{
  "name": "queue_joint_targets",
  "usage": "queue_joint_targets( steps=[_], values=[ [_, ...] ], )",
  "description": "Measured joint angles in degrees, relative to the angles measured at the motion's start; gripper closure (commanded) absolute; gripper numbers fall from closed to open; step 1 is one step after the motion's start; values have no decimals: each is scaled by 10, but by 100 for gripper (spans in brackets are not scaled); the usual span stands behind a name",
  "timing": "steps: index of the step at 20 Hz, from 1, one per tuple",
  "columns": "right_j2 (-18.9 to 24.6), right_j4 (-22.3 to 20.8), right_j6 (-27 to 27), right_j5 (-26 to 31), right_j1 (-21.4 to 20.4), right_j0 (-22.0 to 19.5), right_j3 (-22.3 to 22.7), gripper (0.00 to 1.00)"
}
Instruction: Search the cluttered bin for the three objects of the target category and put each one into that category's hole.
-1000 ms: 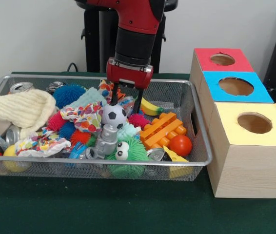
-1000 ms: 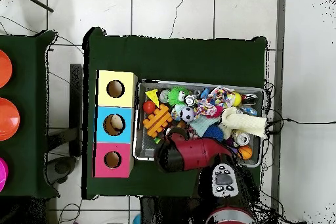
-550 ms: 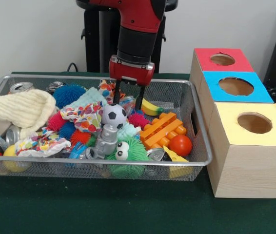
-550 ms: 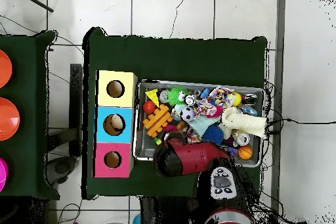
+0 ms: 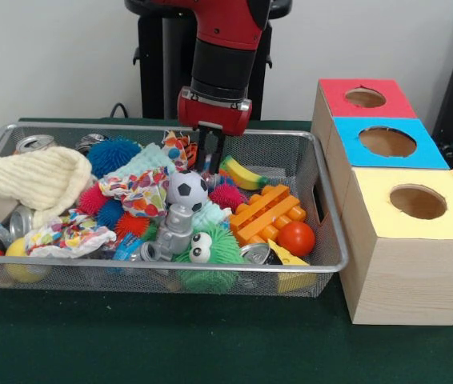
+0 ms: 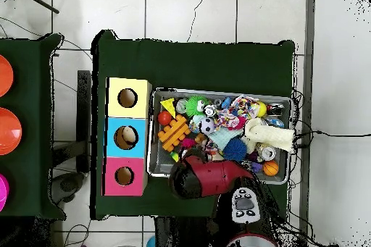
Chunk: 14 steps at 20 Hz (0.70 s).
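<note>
Nearest the front camera in the wire-mesh bin (image 5: pixel 322 240) lay the rubbery green spiky toy (image 5: pixel 218 252) and the ridged orange plastic brick (image 5: pixel 266 212); behind them the smooth, curved banana (image 5: pixel 241 173) had shifted slightly. Just beside it my gripper (image 5: pixel 209 156), spread wide a second earlier, had drawn nearly together; whether it pinched anything I couldn't tell, so I judged the far blue hole (image 5: pixel 387 142) still waiting

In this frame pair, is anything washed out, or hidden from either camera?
Front view: evenly lit, with soft shadows under the silver wire mesh bin. Overhead view: the white tiled floor is washed out, and the red arm hides the gripper and the bin's near edge.
</note>
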Motion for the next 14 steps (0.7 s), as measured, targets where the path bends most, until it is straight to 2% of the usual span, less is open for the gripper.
queue_joint_targets(
  steps=[14],
  values=[
    [-5,0,0,-9,0,1,10,100]
  ],
)
